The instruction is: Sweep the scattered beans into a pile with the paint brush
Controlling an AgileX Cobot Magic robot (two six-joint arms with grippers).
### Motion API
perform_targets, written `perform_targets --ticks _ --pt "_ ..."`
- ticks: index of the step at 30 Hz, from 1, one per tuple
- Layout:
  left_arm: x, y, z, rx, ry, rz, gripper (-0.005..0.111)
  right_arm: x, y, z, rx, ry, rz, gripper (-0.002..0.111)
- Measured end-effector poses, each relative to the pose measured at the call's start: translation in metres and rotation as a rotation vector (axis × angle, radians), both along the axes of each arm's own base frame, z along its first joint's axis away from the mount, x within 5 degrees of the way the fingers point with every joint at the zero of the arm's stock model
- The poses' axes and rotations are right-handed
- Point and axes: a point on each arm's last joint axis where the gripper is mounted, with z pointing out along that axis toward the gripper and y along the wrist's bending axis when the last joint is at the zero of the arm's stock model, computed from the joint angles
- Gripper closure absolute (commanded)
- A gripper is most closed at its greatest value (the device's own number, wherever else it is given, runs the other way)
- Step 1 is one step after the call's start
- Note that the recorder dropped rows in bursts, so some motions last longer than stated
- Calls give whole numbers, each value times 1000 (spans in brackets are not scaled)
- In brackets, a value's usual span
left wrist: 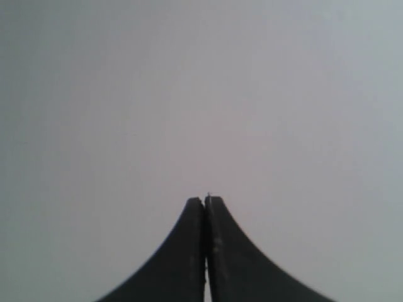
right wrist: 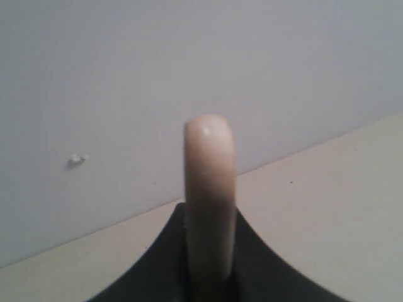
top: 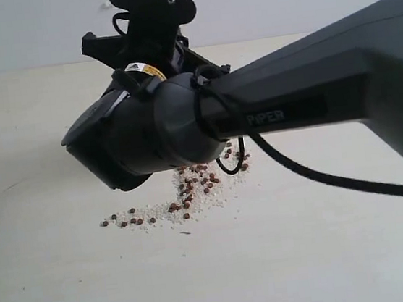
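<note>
Sweeping w/ short, light strokes should pull stray beans (top: 186, 195) inward — right gripper (right wrist: 210, 219) is clamped on the brush (right wrist: 208, 157) handle, left gripper (left wrist: 205, 202) shut & empty.

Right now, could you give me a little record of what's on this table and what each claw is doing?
Beans: loosely scattered on the table among whitish crumbs
Right gripper: shut on the paint brush handle
Left gripper: shut, empty
Right arm: blocks much of the exterior view
</note>
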Motion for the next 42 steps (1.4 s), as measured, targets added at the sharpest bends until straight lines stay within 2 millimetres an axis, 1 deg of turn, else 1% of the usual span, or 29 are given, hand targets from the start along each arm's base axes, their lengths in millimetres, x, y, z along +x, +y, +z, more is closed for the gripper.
perform_targets --ticks 1,4,7,11,15,18,21,28,32,35,37,42 --pt "0 0 0 0 0 0 107 0 2 1 -12 1 21 108" --pt "0 0 0 0 0 0 107 -9 10 0 -50 -19 126 108" --pt "0 0 0 0 0 0 107 -23 12 -7 -13 -49 214 108" --pt "0 0 0 0 0 0 107 -39 5 -10 34 -87 322 108" --pt "0 0 0 0 0 0 107 -53 -6 -5 116 -94 433 108" --pt "0 0 0 0 0 0 107 -63 -8 1 173 -98 534 108" --pt "0 0 0 0 0 0 107 -69 -9 -5 221 -64 603 108" --pt "0 0 0 0 0 0 107 -76 -15 -37 269 42 630 108" --pt "0 0 0 0 0 0 107 -80 -13 -50 276 64 681 108" --pt "0 0 0 0 0 0 107 -80 -12 -59 274 82 687 108" --pt "0 0 0 0 0 0 107 -80 -11 -64 264 92 686 108" --pt "0 0 0 0 0 0 107 -79 -13 -67 245 99 660 108"
